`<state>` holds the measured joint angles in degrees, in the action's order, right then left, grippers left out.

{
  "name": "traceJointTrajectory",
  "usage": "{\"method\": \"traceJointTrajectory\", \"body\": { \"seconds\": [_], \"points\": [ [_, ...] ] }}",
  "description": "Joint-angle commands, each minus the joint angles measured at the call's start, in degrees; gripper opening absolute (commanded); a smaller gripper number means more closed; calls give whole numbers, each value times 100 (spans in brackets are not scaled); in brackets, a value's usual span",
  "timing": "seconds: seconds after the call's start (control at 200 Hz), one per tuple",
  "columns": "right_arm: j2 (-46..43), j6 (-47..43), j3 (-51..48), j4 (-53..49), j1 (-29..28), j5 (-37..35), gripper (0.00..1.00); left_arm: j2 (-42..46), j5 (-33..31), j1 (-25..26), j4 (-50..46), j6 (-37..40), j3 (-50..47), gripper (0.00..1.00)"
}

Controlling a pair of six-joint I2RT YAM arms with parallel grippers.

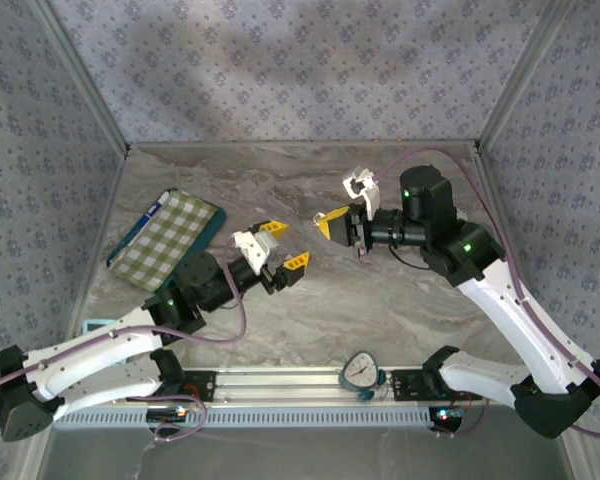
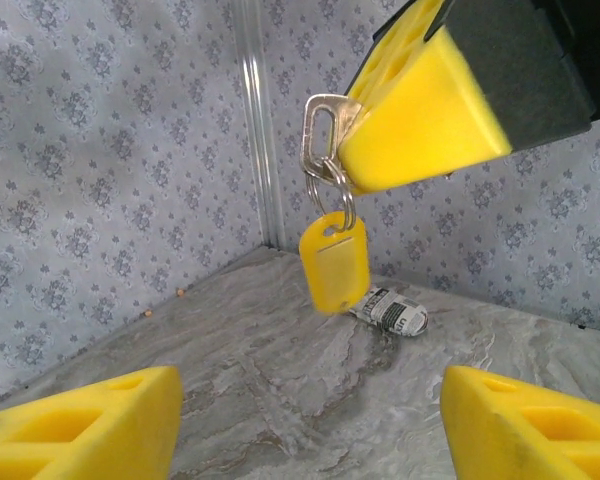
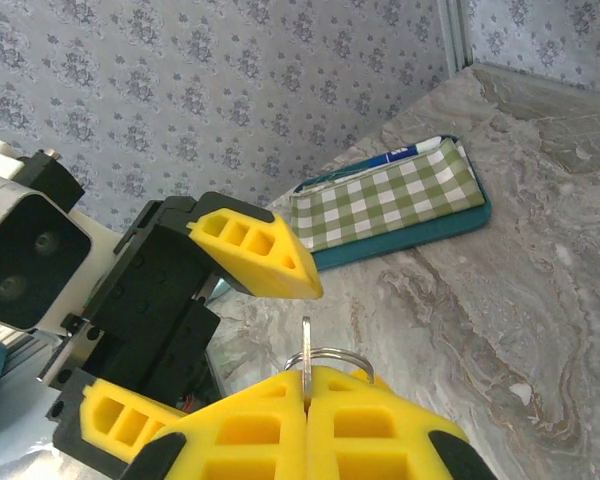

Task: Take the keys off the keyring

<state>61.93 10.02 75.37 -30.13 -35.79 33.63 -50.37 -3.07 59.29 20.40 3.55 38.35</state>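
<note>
Now, right gripper (image 1: 327,224) is clenching the keyring (image 2: 330,103), yellow tag (image 2: 333,262) dangling beneath; left gripper (image 1: 285,246) is hanging released, jaws wide, facing it, apart.

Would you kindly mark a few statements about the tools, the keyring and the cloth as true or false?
1. The right tool is shut on the keyring. True.
2. The left tool is shut. False: its pads stand well apart.
3. A yellow tag hangs from the keyring. True.
4. The checked cloth lies on the right side of the table. False: it lies on the left side.
</note>
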Motion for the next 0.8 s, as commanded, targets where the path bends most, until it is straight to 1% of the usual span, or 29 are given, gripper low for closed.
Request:
{"method": "traceJointTrajectory", "body": {
  "seconds": [0.0, 0.25, 0.435, 0.515, 0.57, 0.7, 0.755, 0.795],
  "points": [
    [-65, -114, 162, -82, -48, -40, 0, -75, 38, 30, 369, 83, 293, 70],
    [-94, -163, 90, -98, -117, -155, 0, -287, 159, 30, 255, 137, 753, 63],
    [-100, -193, 83, -125, -184, -225, 0, -480, 184, 30, 64, 154, 991, 51],
    [-111, -202, 71, -116, -201, -235, 0, -547, 156, 30, 28, 157, 1050, 50],
    [-121, -211, 74, -116, -222, -234, 0, -596, 137, 30, 36, 156, 1071, 48],
    [-137, -228, 74, -125, -249, -260, 0, -666, 87, 30, -1, 205, 1144, 35],
    [-146, -233, 74, -135, -253, -269, 0, -696, 79, 30, -20, 218, 1165, 26],
    [-153, -234, 74, -125, -255, -269, 0, -702, 86, 32, -28, 225, 1173, 22]
  ]
}}
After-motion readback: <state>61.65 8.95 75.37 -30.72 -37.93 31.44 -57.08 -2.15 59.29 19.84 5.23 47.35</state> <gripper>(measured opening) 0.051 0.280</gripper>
